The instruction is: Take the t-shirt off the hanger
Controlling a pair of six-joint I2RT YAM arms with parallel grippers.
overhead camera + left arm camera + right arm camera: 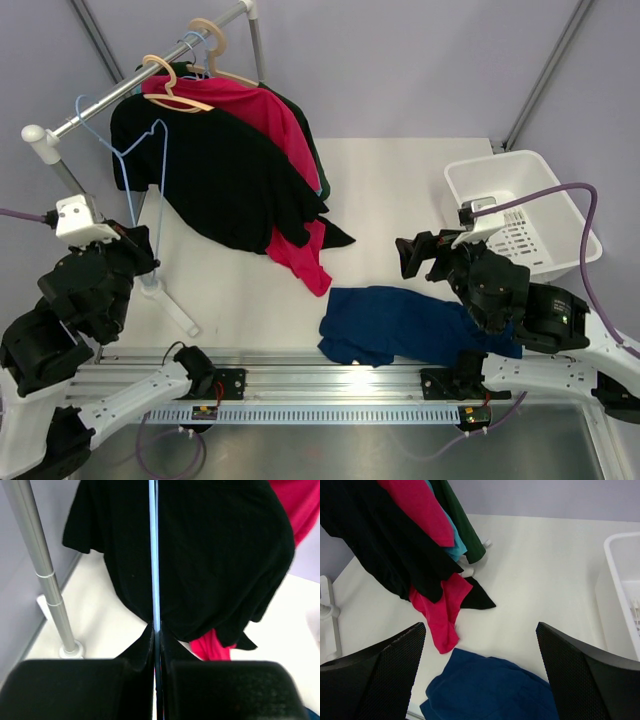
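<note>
Pinching blue wire hanger (154, 555), left gripper (156, 640) clamped tight.
Right gripper (480, 666) spread wide, empty; navy t-shirt (400, 325) at 5 o'clock on table (400, 190).

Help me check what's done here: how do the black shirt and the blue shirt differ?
The black shirt hangs from the rack; the blue shirt lies on the table. The black one drapes spread out; the blue one is crumpled in a heap. Both are plain, dark shirts.
</note>
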